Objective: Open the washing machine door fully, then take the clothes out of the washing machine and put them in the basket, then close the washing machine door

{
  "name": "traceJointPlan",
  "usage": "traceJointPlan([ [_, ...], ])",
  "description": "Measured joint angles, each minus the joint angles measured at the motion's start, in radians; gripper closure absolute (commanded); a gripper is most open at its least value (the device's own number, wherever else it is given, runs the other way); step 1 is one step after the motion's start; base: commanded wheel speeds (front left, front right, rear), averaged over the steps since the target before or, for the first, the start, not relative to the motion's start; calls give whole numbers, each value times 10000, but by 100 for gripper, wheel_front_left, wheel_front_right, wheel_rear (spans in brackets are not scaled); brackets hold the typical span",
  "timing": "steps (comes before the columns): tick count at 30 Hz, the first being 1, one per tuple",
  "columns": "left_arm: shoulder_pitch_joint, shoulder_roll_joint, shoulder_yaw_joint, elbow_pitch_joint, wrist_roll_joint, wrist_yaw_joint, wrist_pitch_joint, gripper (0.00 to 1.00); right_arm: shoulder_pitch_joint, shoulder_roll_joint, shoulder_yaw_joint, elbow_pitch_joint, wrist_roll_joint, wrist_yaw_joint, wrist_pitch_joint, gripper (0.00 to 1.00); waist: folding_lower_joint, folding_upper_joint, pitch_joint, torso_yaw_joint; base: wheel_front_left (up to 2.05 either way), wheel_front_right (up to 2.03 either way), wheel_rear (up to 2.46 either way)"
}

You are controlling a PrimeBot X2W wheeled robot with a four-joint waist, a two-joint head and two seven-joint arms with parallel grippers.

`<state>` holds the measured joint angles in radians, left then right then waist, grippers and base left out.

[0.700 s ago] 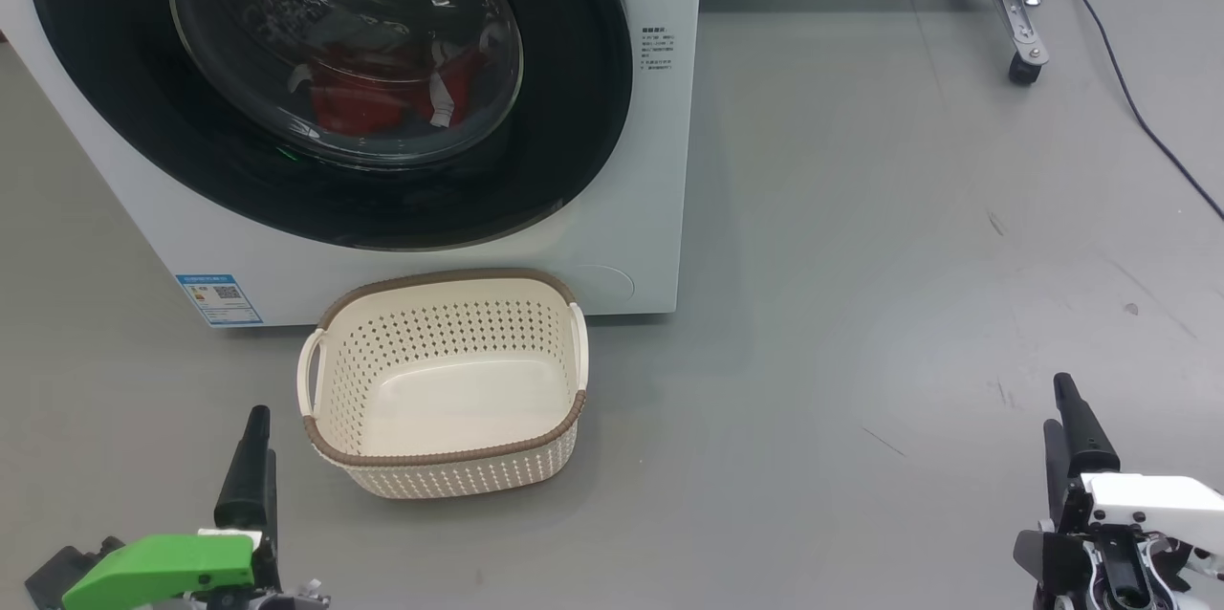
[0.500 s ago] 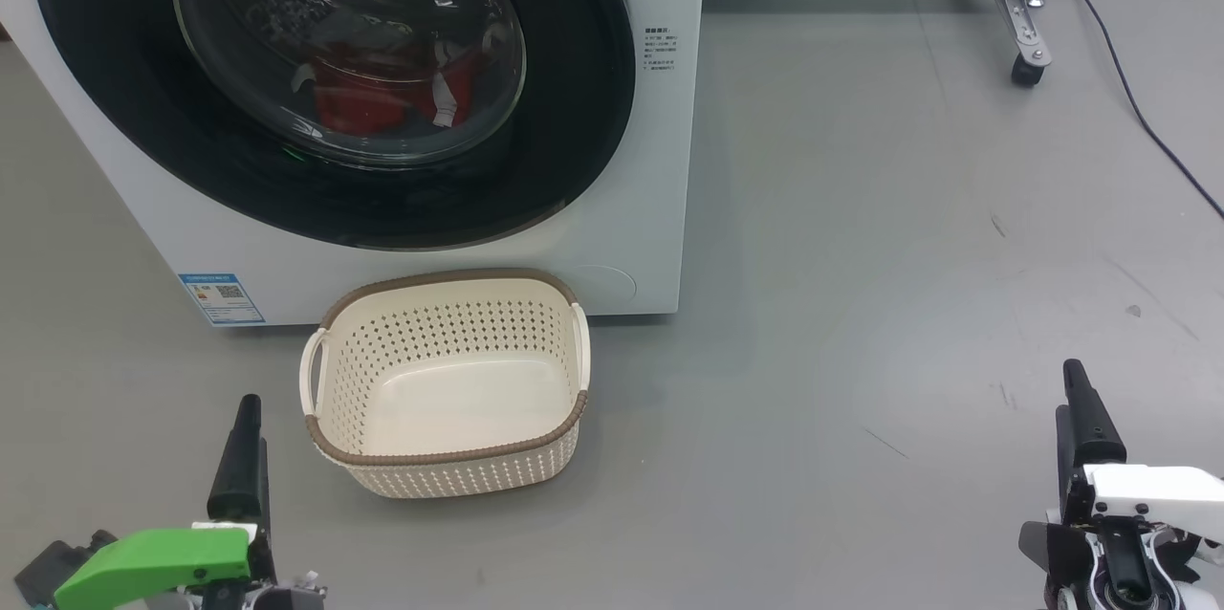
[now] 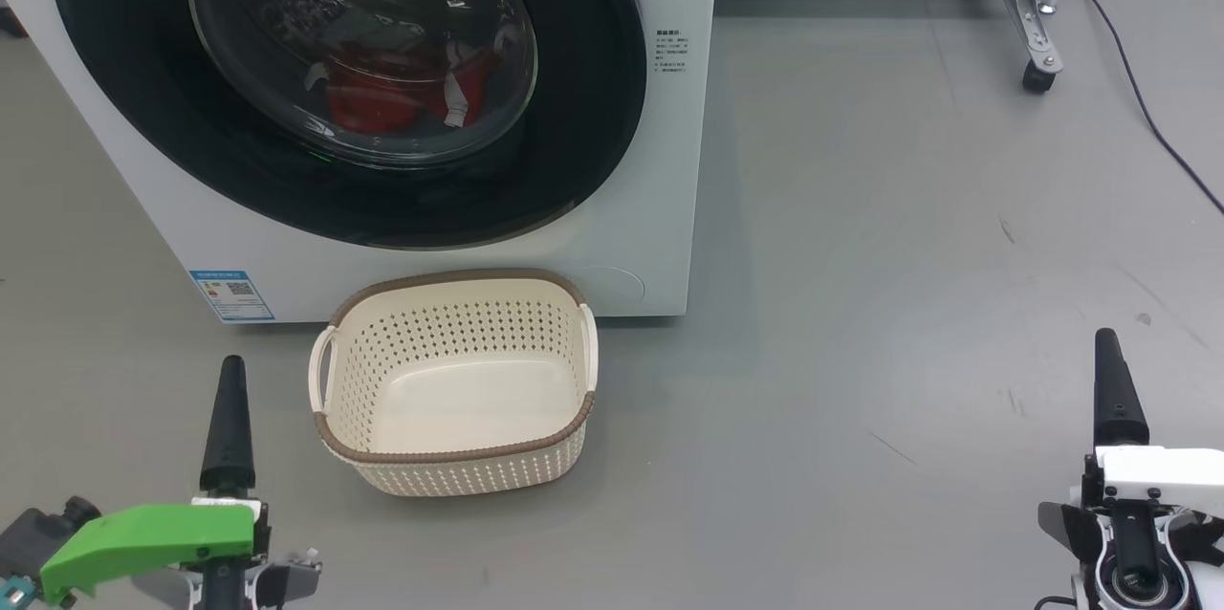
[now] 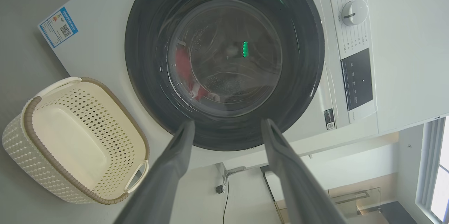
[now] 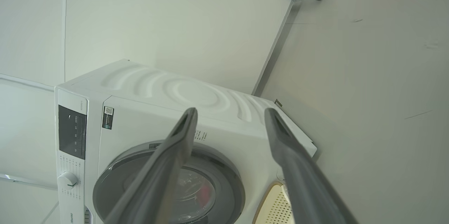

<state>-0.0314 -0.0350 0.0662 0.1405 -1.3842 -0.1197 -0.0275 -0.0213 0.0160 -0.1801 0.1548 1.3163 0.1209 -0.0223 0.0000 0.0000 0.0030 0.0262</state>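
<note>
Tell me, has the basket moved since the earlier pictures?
No. The basket keeps its place before the washing machine, right of its blue label; the whole view shifted, so the camera moved.

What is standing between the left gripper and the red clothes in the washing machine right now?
The washing machine door is shut, covering the clothes behind its glass. The open left gripper faces that door with nothing visible between them. The basket sits below the door, off to one side.
</note>
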Motion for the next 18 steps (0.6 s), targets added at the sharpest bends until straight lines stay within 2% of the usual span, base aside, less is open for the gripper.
traceJointPlan([
  [7,0,21,-136,-255,740,0,-284,0,4,-94,224,-362,-1037,0,-288,0,0,0,-7,91,0,0,0],
  [18,2,79,-556,-562,2757,0,-736,0,112,-320,631,-1003,-2840,4,-731,0,0,0,28,232,0,0,0],
])
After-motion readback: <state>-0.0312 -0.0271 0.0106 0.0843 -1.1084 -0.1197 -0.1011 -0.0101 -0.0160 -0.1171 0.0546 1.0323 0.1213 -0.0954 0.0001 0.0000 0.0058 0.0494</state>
